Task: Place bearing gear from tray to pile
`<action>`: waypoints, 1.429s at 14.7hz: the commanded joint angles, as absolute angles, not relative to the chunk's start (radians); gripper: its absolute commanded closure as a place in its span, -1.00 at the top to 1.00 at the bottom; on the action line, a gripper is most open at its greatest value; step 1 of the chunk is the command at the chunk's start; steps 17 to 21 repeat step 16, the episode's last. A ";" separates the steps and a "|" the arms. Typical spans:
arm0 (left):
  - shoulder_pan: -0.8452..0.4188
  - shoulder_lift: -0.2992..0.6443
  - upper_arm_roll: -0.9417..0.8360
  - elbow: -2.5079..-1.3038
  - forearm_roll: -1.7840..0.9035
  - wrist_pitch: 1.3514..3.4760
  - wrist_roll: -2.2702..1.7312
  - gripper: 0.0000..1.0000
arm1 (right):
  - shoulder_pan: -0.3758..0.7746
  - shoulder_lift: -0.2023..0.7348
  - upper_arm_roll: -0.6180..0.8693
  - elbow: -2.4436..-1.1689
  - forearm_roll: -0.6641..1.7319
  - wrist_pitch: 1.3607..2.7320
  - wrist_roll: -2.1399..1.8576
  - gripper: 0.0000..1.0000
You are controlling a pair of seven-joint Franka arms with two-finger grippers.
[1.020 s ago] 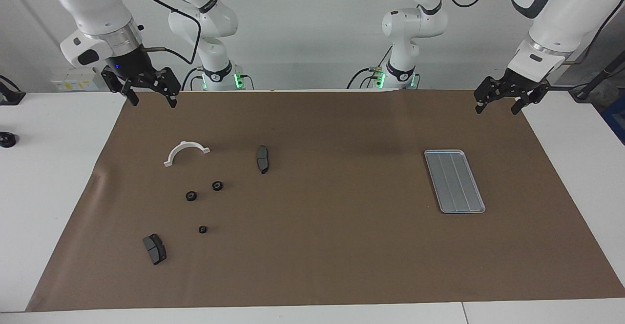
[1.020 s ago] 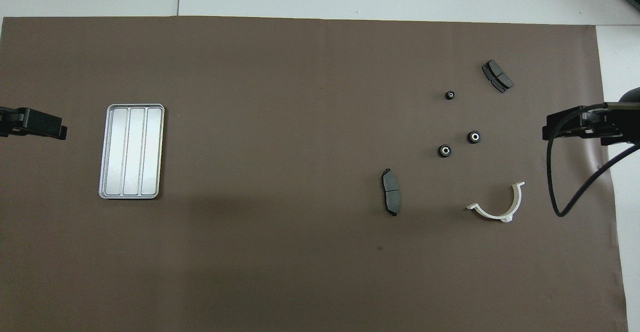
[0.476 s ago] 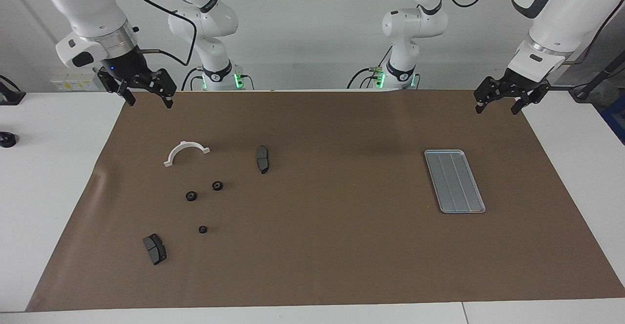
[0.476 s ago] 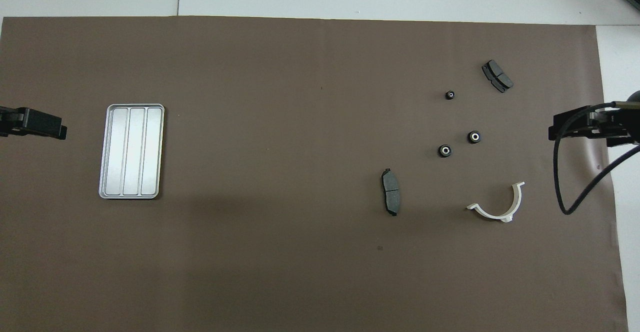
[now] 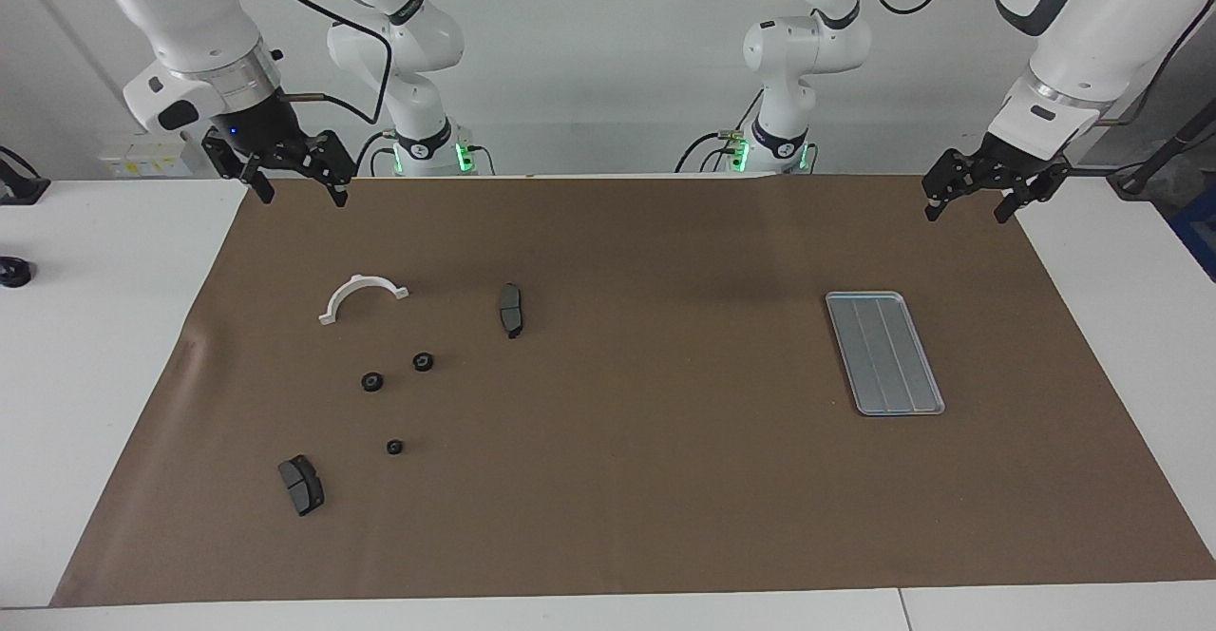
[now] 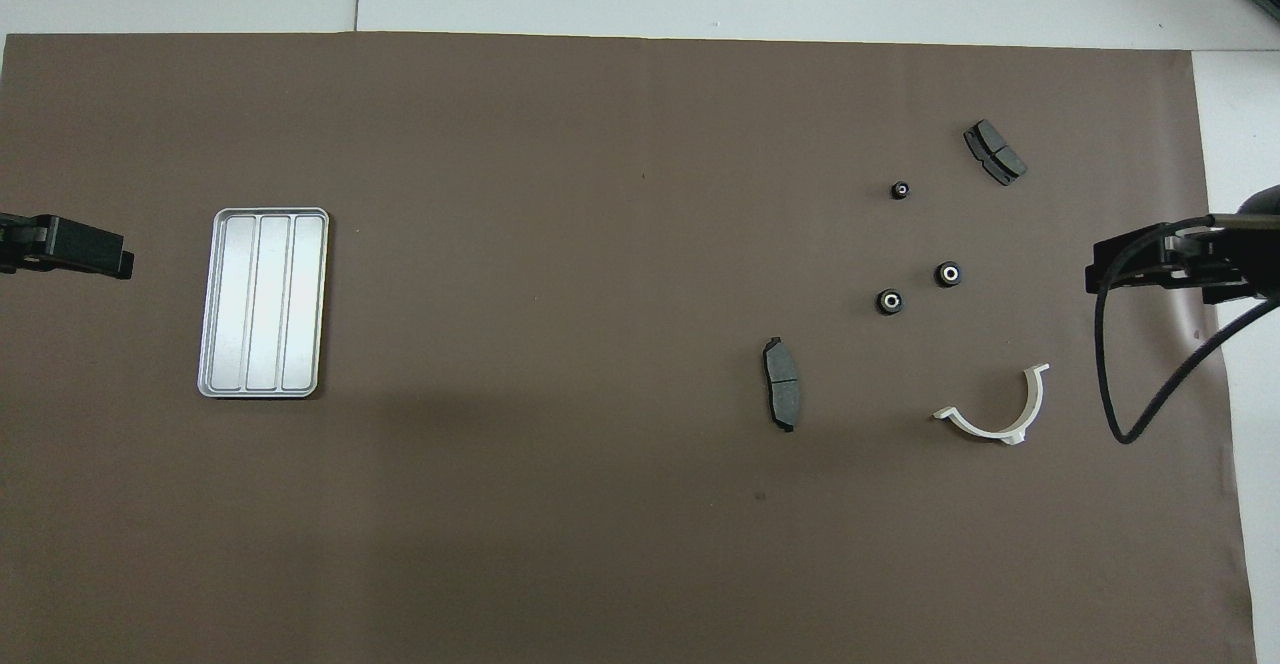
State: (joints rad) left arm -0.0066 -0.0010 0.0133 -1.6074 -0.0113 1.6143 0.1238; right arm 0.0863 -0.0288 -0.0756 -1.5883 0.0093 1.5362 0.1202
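The silver-grey ridged tray [image 5: 883,353] lies at the left arm's end of the table and holds nothing; it also shows in the overhead view [image 6: 262,302]. The pile lies at the right arm's end: three small black gears [image 5: 423,361] [image 5: 372,382] [image 5: 394,447], a white half-ring bracket [image 5: 362,280] and two dark brake pads [image 5: 510,310] [image 5: 301,485]. My right gripper [image 5: 299,196] is open and empty, raised over the mat's edge near the bracket. My left gripper [image 5: 966,213] is open and empty, raised over the mat's corner near the tray, and waits.
A brown mat [image 5: 646,479] covers most of the white table. A small black object [image 5: 14,272] sits on the bare table off the mat at the right arm's end. The right arm's black cable [image 6: 1130,424] hangs over the mat near the bracket.
My right gripper swung a little toward the table's end and came back, a bit toward the middle. The left gripper and all the parts have stayed put.
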 commanded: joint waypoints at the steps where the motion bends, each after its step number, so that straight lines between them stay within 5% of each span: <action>1: 0.003 -0.028 0.008 -1.632 -0.017 1.618 0.132 1.00 | 0.075 -0.044 -0.074 -1.597 0.015 1.520 0.109 1.00; 21: 0.003 -0.028 0.008 -1.632 -0.017 1.618 0.132 1.00 | 0.092 -0.046 -0.063 -1.597 -0.034 1.532 0.098 1.00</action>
